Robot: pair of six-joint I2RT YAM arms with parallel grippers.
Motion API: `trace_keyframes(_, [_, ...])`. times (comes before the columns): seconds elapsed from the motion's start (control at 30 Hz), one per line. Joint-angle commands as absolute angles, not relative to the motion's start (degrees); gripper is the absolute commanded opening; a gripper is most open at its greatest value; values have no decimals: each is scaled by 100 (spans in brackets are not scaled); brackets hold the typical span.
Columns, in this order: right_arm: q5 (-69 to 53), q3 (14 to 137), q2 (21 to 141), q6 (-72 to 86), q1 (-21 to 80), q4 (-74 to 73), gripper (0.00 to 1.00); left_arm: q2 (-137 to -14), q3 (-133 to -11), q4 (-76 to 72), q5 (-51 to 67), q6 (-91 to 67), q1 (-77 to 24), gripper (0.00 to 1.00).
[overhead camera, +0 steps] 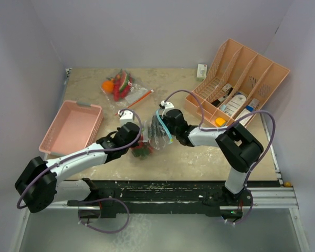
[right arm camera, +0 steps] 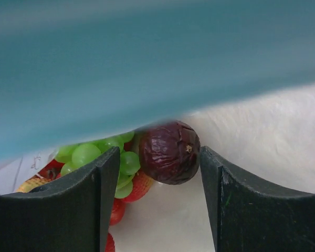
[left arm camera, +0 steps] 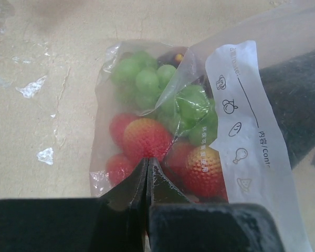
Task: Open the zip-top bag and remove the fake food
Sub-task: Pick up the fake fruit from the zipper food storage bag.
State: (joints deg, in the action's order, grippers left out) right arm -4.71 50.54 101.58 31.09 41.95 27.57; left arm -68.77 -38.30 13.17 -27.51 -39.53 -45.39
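Observation:
The clear zip-top bag (overhead camera: pixel 158 131) lies mid-table between my grippers. My left gripper (overhead camera: pixel 138 145) is shut at the bag's side; in the left wrist view its fingers (left arm camera: pixel 147 169) pinch the plastic just before red strawberries (left arm camera: pixel 147 137) and green grapes (left arm camera: pixel 146 80) inside the bag (left arm camera: pixel 247 121). My right gripper (overhead camera: pixel 161 126) is at the bag's teal zip end. In the right wrist view it (right arm camera: pixel 160 157) is open, with a dark purple fruit (right arm camera: pixel 169 152) between its fingers, grapes (right arm camera: pixel 94 153) and strawberries (right arm camera: pixel 139 186) behind, and the blurred teal zip strip (right arm camera: pixel 147 63) overhead.
A pink basket (overhead camera: pixel 71 127) stands at the left. A peach divider rack (overhead camera: pixel 236 84) with white bottles stands at the back right, with a small white box (overhead camera: pixel 201 70) beside it. A second bag of fake food (overhead camera: pixel 121 85) and an orange stick (overhead camera: pixel 139 98) lie at the back.

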Motion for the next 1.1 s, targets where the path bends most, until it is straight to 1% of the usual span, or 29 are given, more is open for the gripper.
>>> trace_keyframes(0.0, [-185,5208,10380,2791,4338,2707,65,-7087,-3735,821,-2645,-4273,-4518,0])
trace_keyframes(0.1, [-150,5214,10535,2777,4421,2641,63,-7083,-3617,707,-2582,-4310,-4518,0])
trace_keyframes(0.17, [-156,5197,10564,2790,4446,2597,58,-7054,-3602,714,-2604,-4315,-4514,0])
trace_keyframes(0.33, [-83,5016,10401,2927,4450,2566,32,-6988,-3617,829,-2708,-4323,-4513,0])
trace_keyframes(0.4, [-20,4921,10246,2975,4450,2557,24,-6996,-3612,850,-2720,-4362,-4508,0])
trace_keyframes(0.43, [6,4877,10155,2993,4452,2534,22,-7004,-3615,852,-2725,-4386,-4509,1])
trace_keyframes(0.57, [-21,4660,9757,3071,4448,2282,18,-7095,-3629,861,-2750,-4429,-4504,10])
trace_keyframes(0.7, [193,4435,9252,3182,4448,2156,17,-7157,-3660,848,-2775,-4438,-4509,14])
trace_keyframes(1.07, [913,4084,7770,3065,4368,1170,17,-7405,-3686,692,-2710,-4500,-4504,17])
